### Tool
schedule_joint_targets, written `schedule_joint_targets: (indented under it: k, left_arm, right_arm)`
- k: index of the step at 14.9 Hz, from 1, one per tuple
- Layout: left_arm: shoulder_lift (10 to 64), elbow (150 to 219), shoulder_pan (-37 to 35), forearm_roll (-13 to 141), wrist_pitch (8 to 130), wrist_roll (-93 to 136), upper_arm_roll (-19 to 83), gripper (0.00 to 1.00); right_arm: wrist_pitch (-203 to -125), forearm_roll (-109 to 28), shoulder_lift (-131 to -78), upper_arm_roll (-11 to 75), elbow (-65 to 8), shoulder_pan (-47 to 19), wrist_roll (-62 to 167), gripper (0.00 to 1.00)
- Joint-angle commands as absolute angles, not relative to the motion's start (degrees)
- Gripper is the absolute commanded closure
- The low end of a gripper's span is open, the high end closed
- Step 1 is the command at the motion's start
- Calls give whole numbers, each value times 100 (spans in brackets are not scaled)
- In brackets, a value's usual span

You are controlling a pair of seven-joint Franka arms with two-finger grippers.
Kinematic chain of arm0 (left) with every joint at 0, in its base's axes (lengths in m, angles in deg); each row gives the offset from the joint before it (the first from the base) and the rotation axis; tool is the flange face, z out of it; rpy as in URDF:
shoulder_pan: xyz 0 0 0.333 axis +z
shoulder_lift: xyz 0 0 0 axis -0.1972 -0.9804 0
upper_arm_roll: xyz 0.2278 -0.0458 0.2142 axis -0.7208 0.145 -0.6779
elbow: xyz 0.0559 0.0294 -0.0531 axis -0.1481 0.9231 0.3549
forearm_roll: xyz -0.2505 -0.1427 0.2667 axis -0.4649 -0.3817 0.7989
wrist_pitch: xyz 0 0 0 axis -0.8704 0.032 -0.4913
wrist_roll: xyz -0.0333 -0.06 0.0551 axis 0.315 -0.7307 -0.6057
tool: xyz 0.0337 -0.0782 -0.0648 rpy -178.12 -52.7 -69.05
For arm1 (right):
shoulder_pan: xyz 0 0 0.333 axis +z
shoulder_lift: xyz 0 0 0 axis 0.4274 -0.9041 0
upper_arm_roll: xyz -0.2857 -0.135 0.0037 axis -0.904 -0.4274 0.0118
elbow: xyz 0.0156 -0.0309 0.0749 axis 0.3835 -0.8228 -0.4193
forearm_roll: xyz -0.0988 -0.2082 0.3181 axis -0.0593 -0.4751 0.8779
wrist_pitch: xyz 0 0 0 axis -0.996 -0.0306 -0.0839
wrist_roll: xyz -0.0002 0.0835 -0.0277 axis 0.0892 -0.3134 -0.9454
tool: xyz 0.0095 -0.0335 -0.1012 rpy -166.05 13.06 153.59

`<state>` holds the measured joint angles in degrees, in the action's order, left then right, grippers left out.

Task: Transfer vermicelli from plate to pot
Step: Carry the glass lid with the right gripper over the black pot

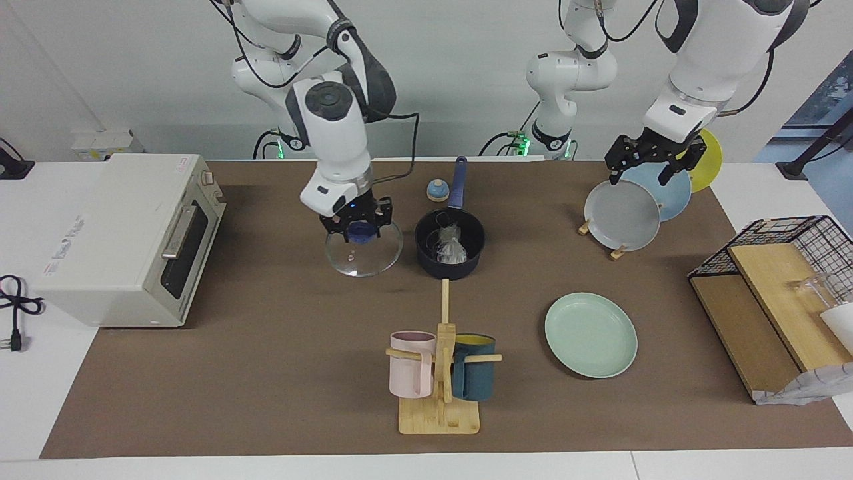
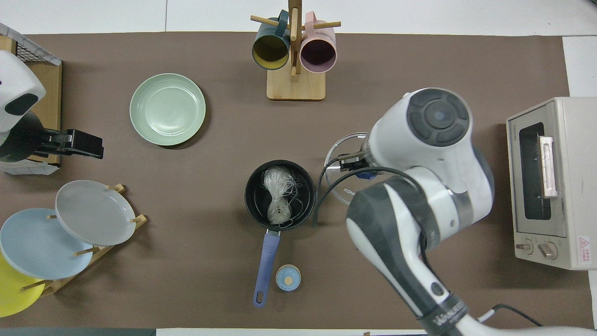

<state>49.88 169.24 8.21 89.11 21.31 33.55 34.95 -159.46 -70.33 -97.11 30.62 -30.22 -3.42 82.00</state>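
Right, my right gripper [image 1: 355, 223] is clamped on the blue knob of the round clear glass lid [image 1: 364, 251] beside the small dark navy saucepan [image 1: 450, 243], where the wispy white vermicelli [image 1: 450, 245] already sits, the round mint-green plate [image 1: 590, 335] bare. Slip the knob and the glass drops. My left gripper [image 1: 645, 167] waits, fingers spread, over the grey plate [image 1: 623, 215].

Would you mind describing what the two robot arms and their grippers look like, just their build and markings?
Both arms are glossy white, rounded shells with dark grey joint sections and round grey end caps. Black cables loop along them, and green lights glow at the bases. The right gripper and left gripper are black, two-fingered. In the overhead view, the right arm's dark wrist ring carries white lettering.
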Motion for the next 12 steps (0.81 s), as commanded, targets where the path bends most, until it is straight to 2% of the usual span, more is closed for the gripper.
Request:
schedule_joint_targets:
  k: [1,6,12]
  left_arm:
    - [5084,17133,935,8804,2312,3256,3589,0]
    - [5084,17107,917,8733,2216,3256,3563,0]
    - [5084,17115,917,8733,2154,3265,3536,0]
  right_arm:
    - [-15941,-7018,-9759,3042,-2841,113,8997,46]
    - [-16415,-7036,-9916,3042,-2761,764,9720,47]
    - [-16750,-7615,-10408,3042,-2665,1293,10187,49]
